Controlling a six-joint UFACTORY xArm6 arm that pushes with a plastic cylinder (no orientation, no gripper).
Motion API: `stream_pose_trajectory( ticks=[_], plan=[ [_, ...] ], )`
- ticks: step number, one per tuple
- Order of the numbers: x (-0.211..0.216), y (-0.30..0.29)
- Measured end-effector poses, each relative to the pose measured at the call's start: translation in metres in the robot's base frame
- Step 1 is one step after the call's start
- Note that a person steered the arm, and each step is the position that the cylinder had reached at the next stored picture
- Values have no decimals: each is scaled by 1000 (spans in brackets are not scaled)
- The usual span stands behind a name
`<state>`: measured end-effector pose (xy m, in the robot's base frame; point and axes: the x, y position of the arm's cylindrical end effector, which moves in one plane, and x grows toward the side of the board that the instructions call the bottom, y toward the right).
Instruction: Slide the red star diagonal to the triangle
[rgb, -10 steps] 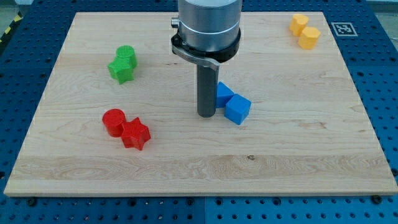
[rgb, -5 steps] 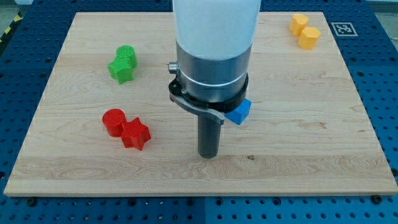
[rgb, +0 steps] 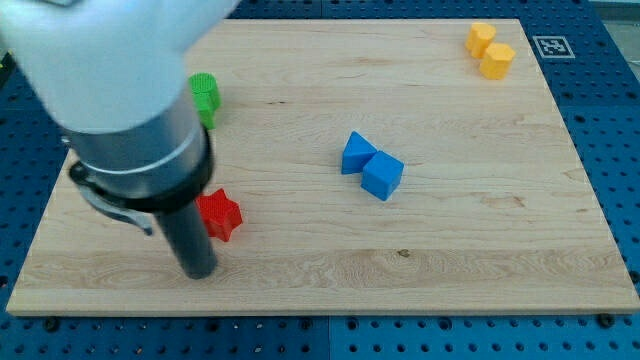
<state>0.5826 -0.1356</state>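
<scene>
Pale wooden board (rgb: 480, 250) laid over a blue perforated table (rgb: 620, 120), seen from the near edge. Red plastic star-shaped block (rgb: 220, 214) in the near-left part of the board, its left points hidden behind the dark rod of the arm. My tip (rgb: 199, 273) down on the wood just nearer than the star and a little to its left, so close that actual contact cannot be told. No pincer on this arm (only the straight rod, so nothing to open or close). Large blurred grey and white arm body (rgb: 130, 110) covering most of the far-left quarter of the view.

Blue plastic triangular block (rgb: 356, 153) near the board's middle, well apart from the star to its right and slightly farther back. Blue plastic cube (rgb: 382, 175) touching the triangle on its near-right side. Green plastic block (rgb: 204, 95) peeking out beside the arm, farther back than the star; only a rounded ribbed part visible, shape unclear. Two yellow plastic blocks (rgb: 490, 51) touching each other in the far-right corner, shapes hard to make out. Black-and-white printed marker tag (rgb: 550, 46) just right of them at the board's edge.
</scene>
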Motion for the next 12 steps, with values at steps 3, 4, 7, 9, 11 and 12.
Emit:
stream_pose_trajectory(
  ticks=[3, 4, 7, 9, 11, 12],
  plan=[
    [-20, -11],
    [-22, -2],
    [-32, -2],
    [-50, -2],
    [-63, -1],
    [-58, 8]
  ],
)
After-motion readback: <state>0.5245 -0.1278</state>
